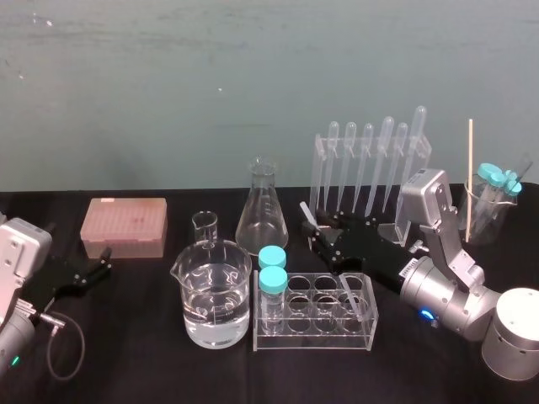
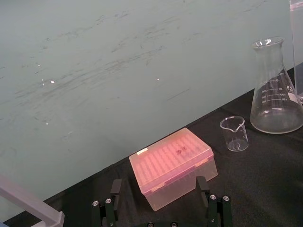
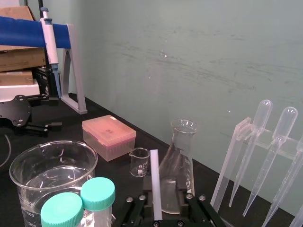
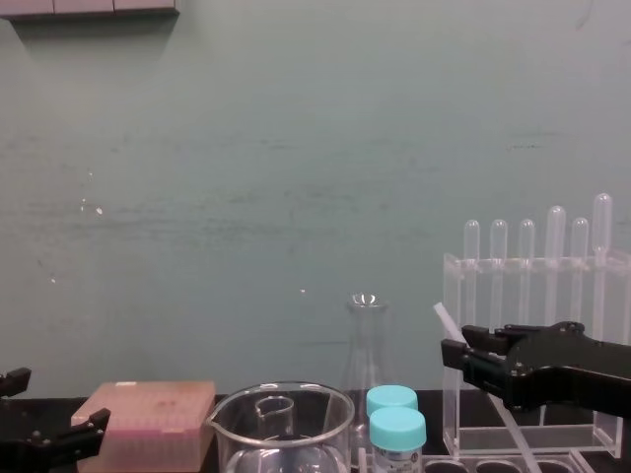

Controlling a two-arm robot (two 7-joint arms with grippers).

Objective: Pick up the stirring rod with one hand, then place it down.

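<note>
The stirring rod (image 1: pixel 349 290), thin and translucent white, leans with its lower end in the clear tube rack (image 1: pixel 366 332) and its upper end tilted toward the flask. My right gripper (image 1: pixel 317 236) reaches in around the rod's upper part. In the right wrist view the rod (image 3: pixel 155 184) stands between the two black fingers (image 3: pixel 196 208), close to one and with a clear gap to the other, so the jaws are still apart. The chest view shows the rod (image 4: pixel 446 320) sticking up out of the right gripper (image 4: pixel 458 350). My left gripper (image 1: pixel 105 261) rests open at the table's left.
A water-filled beaker (image 1: pixel 215 295), a small beaker (image 1: pixel 205 227) and a conical flask (image 1: pixel 261 210) stand left of the rack. Two teal-capped tubes (image 1: pixel 272 269) sit in the rack's left end. A pipette stand (image 1: pixel 370 168) is behind, a pink tip box (image 1: pixel 124 225) far left.
</note>
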